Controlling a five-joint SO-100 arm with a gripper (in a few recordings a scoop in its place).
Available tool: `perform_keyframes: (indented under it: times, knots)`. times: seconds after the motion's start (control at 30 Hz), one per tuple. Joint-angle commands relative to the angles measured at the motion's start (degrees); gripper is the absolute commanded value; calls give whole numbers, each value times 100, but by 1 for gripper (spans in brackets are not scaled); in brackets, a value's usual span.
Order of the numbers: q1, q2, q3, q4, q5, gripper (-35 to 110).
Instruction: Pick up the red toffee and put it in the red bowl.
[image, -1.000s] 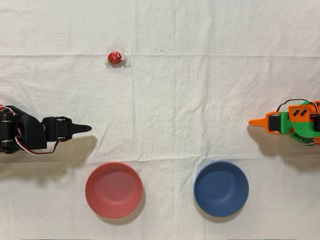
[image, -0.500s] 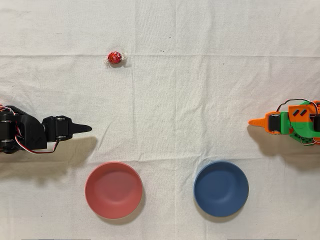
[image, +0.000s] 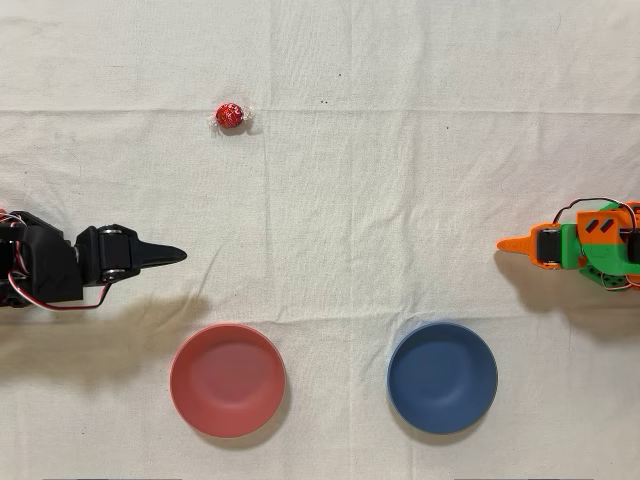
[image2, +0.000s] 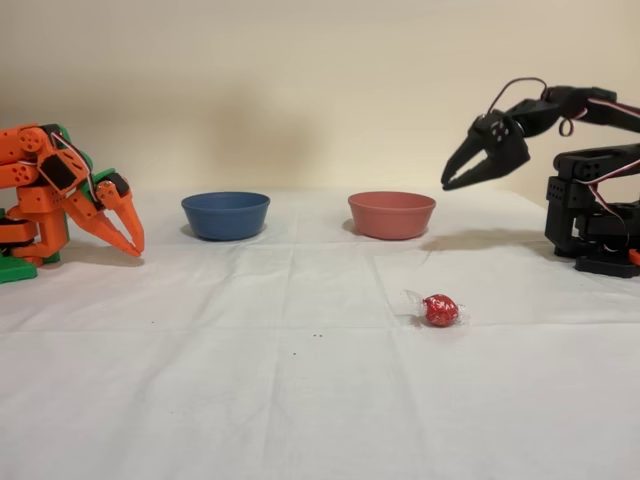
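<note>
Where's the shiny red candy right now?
The red toffee lies on the white cloth, upper left in the overhead view, apart from the red bowl and black gripper.

Overhead camera looked straight down on the cloth-covered surface (image: 400, 180). Fixed camera stood low at the toffee-side edge, facing the bowls and wall, moderately near. Both covered the same surface, left and right swapped.

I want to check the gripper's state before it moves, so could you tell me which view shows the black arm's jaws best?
The fixed view: the gripper is seen side-on, raised above the table, its jaws slightly parted. From overhead, the gripper looks like a single dark point, so the gap is hidden.
</note>
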Motion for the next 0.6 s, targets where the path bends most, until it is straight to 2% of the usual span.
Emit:
perform_keyframes:
  times: [0.0,0.27,0.57]
  knots:
    - [79,-888,-1283,-35,35,0]
    - [-114,-3085,-3762,615,563,0]
    - [-589,-4412,-4992,844,1116,0]
